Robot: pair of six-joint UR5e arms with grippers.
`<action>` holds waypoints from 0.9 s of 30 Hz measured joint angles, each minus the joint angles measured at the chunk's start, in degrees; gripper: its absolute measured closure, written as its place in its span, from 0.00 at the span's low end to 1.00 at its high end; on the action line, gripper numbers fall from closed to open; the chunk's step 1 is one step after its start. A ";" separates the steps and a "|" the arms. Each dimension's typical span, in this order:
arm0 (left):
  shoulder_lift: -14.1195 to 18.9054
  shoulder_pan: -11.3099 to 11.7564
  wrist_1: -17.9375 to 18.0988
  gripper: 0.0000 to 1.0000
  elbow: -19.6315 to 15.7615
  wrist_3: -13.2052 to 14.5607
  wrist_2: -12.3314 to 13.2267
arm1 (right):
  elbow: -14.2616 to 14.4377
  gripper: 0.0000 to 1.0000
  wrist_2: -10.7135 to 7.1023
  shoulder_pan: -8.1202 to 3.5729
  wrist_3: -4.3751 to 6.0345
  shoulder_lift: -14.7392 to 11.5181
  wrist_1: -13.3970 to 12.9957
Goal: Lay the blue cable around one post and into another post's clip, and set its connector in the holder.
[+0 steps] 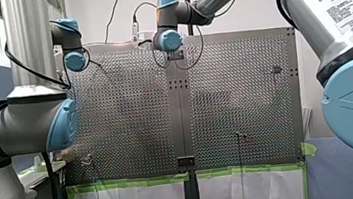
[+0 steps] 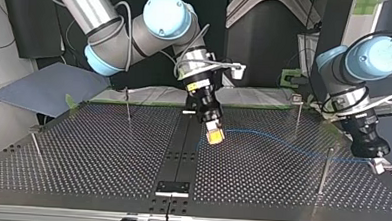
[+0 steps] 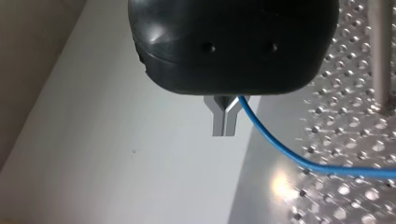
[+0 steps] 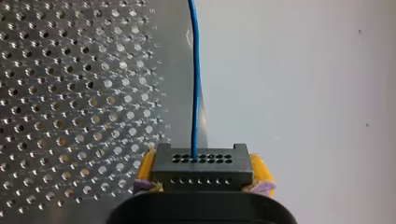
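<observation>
My right gripper [image 4: 201, 164] is shut on a black connector [image 4: 201, 169], which sits between its yellow pads [image 4: 145, 168]. The blue cable [image 4: 195, 84] leaves the connector and runs straight ahead over the plate's edge. In the top view my right gripper [image 2: 215, 137] hangs just right of the dark centre strip, and the cable [image 2: 278, 139] arcs from it across to my left gripper [image 2: 379, 166] at that view's right. My left gripper [image 3: 223, 129] has its metal fingers shut on the blue cable [image 3: 280, 149], with a post [image 3: 380, 56] standing beside it.
Thin posts stand on the perforated table [image 2: 92, 156]: one [image 2: 127, 105] at the far side, one [image 2: 36, 144] at the top view's left, one clip-topped [image 2: 298, 114], one [image 2: 325, 168] near my left gripper. A holder block [image 2: 172, 188] sits on the centre strip at the near edge.
</observation>
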 joint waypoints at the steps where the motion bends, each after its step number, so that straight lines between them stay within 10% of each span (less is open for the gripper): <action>1: -0.45 0.07 0.04 0.98 0.18 0.07 0.08 | -0.39 1.00 -0.02 0.06 -0.02 0.38 0.12; 27: -7.04 1.34 1.00 0.98 3.40 0.77 1.66 | -7.24 1.00 -0.23 -0.16 0.00 4.62 -0.32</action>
